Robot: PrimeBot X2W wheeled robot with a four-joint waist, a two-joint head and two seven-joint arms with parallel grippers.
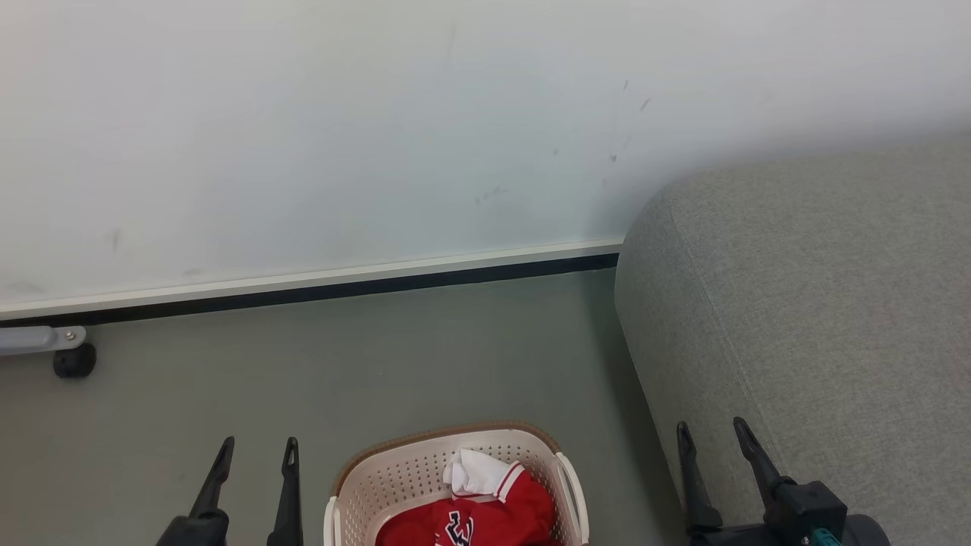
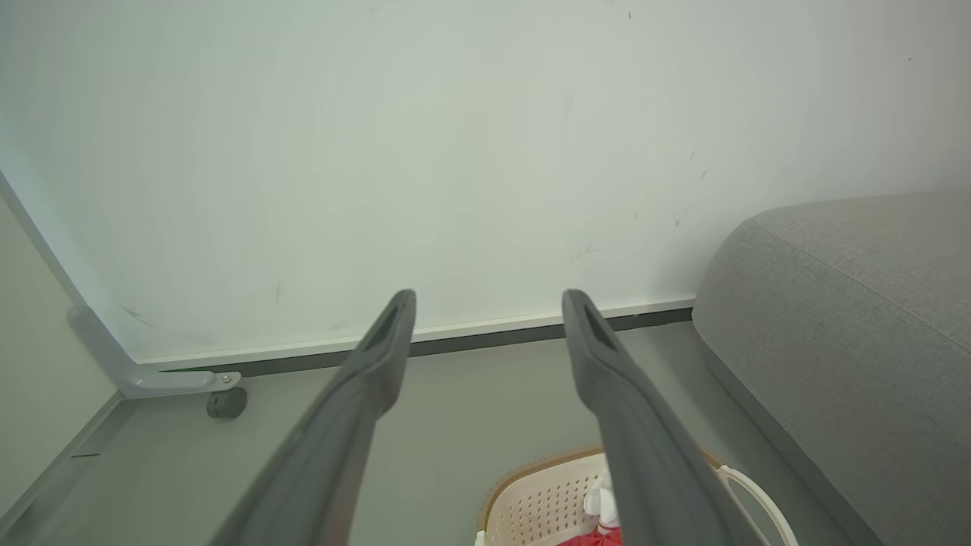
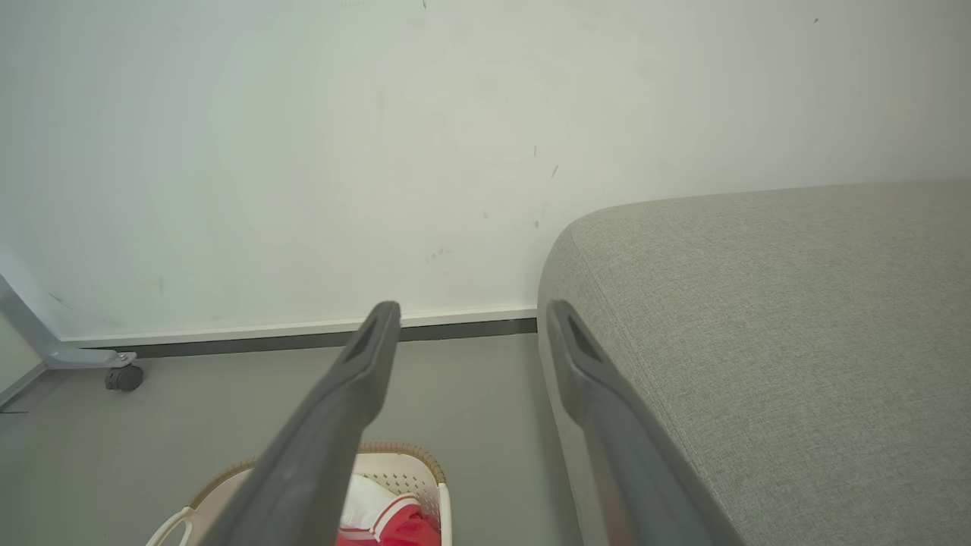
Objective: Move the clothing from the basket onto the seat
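Observation:
Red clothing [image 1: 493,512] with white trim and navy letters lies bunched in the cream basket [image 1: 394,474] on the floor at the bottom centre of the head view. The big grey seat [image 1: 819,318] fills the right side. My left gripper [image 1: 258,447] hangs open over the floor left of the basket, nothing between its fingers. My right gripper [image 1: 711,428] is open too, at the seat's front left edge. The left wrist view shows the left gripper [image 2: 489,299], the basket [image 2: 538,500] and the seat [image 2: 850,318]. The right wrist view shows the right gripper [image 3: 469,311], the clothing [image 3: 402,523] and the seat [image 3: 758,318].
A white wall [image 1: 379,136] with a dark baseboard [image 1: 318,292] runs behind the basket. A grey metal leg with a black caster [image 1: 73,362] stands at the far left by the wall. Grey floor [image 1: 379,356] stretches between wall, basket and seat.

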